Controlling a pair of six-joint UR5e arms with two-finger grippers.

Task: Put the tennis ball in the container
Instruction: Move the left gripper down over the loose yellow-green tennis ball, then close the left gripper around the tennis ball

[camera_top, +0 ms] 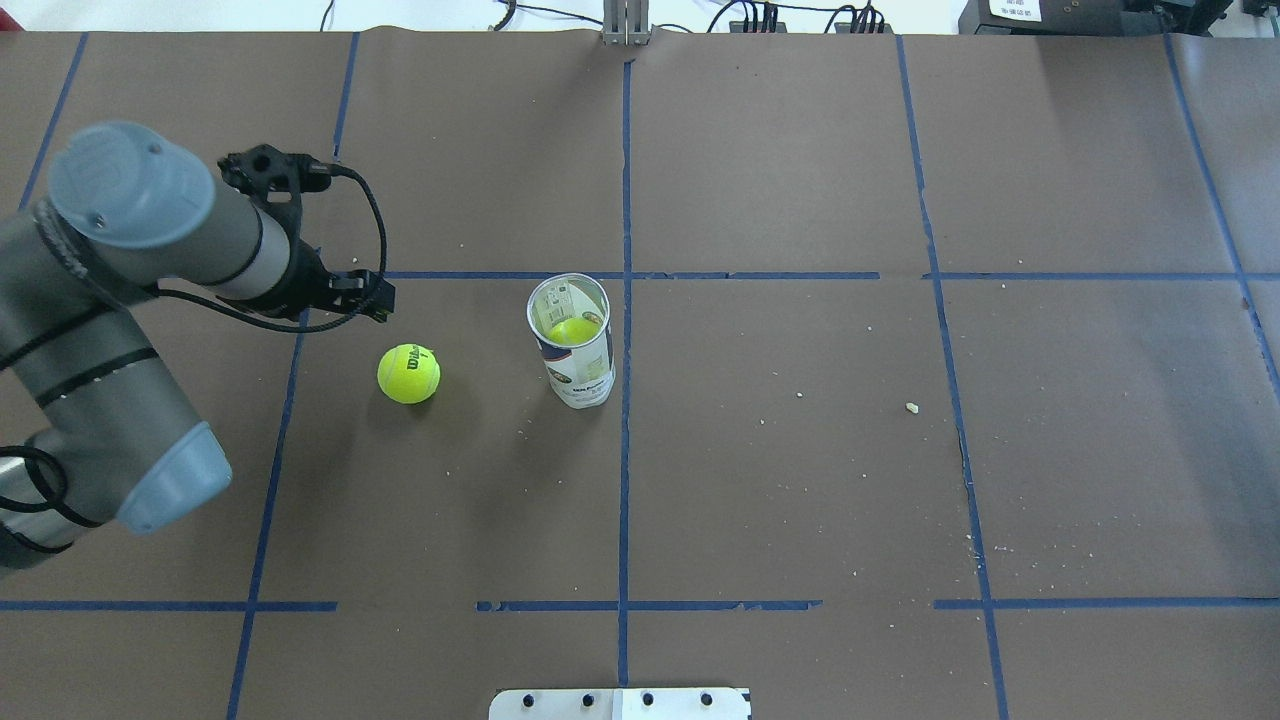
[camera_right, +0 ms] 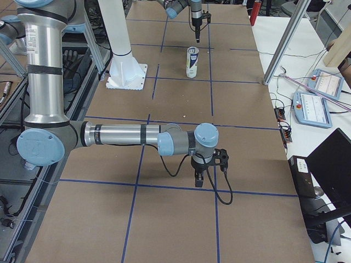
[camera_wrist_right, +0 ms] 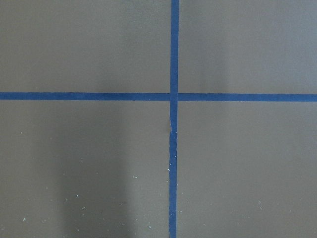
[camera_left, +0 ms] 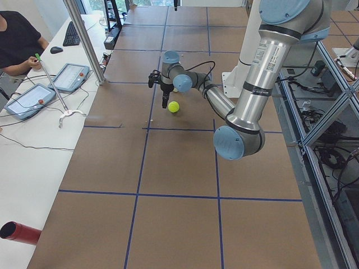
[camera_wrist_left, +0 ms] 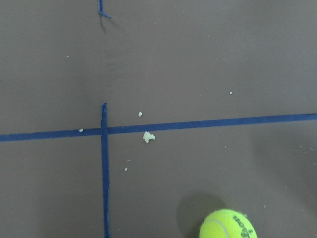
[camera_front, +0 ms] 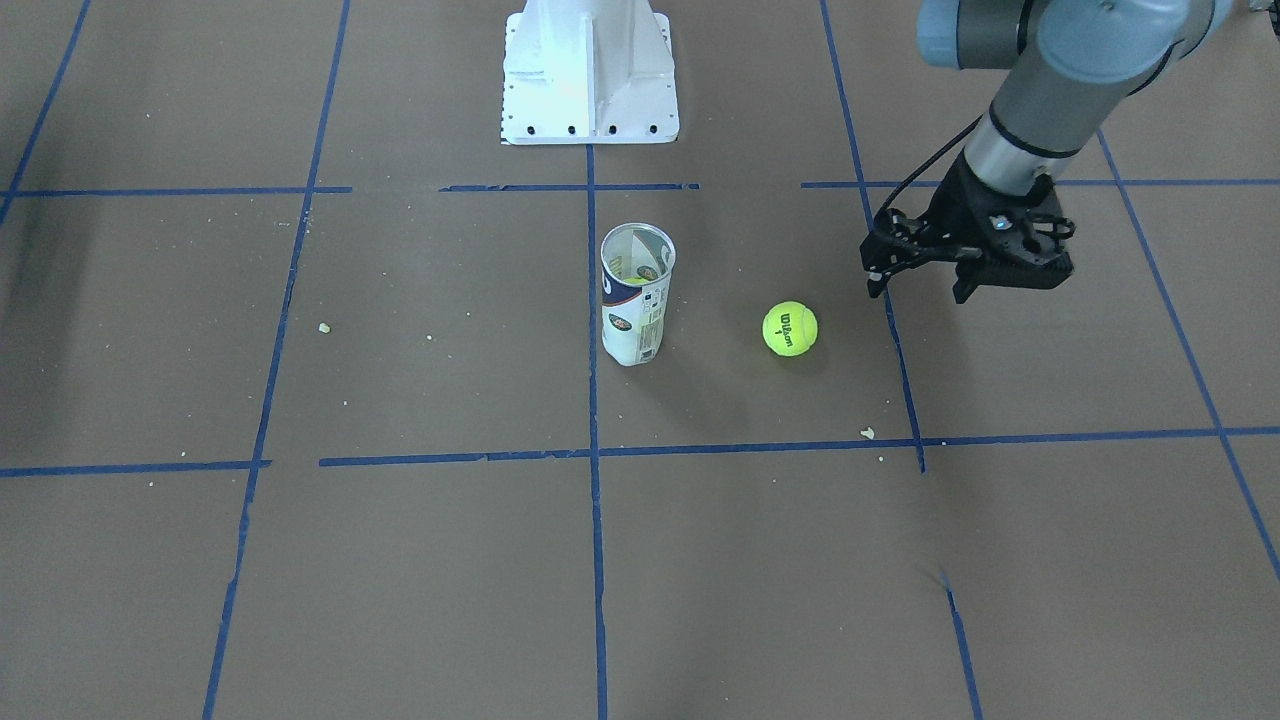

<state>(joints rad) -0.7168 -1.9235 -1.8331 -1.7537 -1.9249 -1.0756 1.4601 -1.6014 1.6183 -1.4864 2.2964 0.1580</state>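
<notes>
The tennis ball [camera_front: 790,328] [camera_top: 408,373], yellow-green with black Wilson lettering, lies on the brown table. The container [camera_front: 637,295] [camera_top: 572,345] stands upright about two ball-widths to its side, mouth open. A second yellow-green ball sits inside it. My left gripper [camera_front: 918,290] hovers above the table beside the loose ball, on the side away from the container. Its fingers are spread, open and holding nothing. The left wrist view catches that ball [camera_wrist_left: 228,225] at its bottom edge. My right gripper [camera_right: 198,183] hangs far from both, holding nothing, and I cannot tell whether it is open.
The white robot base [camera_front: 590,90] stands behind the container. Blue tape lines grid the brown table, with small crumbs [camera_front: 867,433] scattered on it. An operator's desk with tablets [camera_left: 33,98] and a metal post [camera_left: 84,39] border the far side.
</notes>
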